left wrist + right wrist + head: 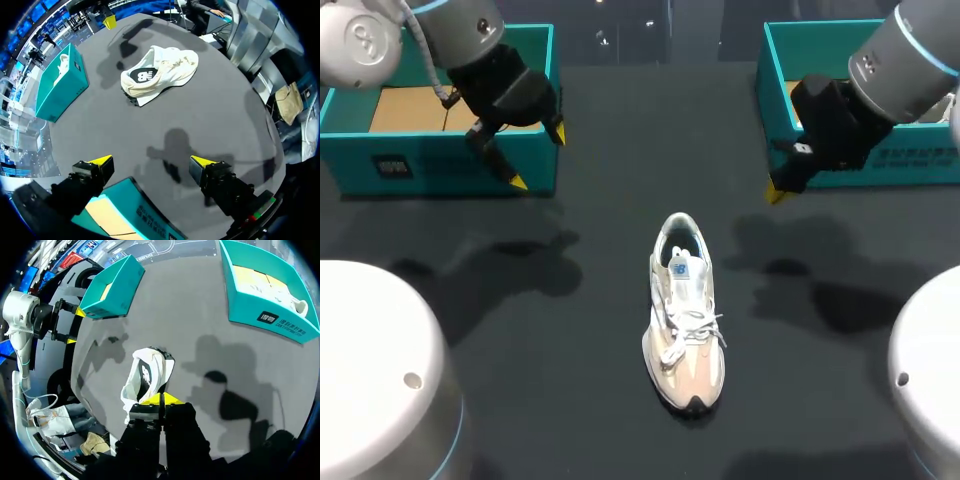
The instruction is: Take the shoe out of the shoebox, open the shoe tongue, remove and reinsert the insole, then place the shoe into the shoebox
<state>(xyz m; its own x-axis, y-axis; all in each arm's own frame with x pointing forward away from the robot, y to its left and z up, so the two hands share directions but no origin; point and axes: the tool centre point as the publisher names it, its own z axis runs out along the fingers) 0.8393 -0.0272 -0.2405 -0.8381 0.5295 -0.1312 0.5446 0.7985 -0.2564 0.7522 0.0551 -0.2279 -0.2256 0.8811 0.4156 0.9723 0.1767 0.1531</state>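
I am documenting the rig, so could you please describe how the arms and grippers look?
The left arm and right arm are round silver-grey tubes with light blue rings at the joints. The left gripper and right gripper are black with pointed yellow tips. A thin grey cable runs by the left wrist.

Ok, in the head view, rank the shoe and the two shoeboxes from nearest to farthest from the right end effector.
1. The right shoebox, at the far right, just beside the right end effector.
2. The shoe, mid-table.
3. The left shoebox, at the far left.
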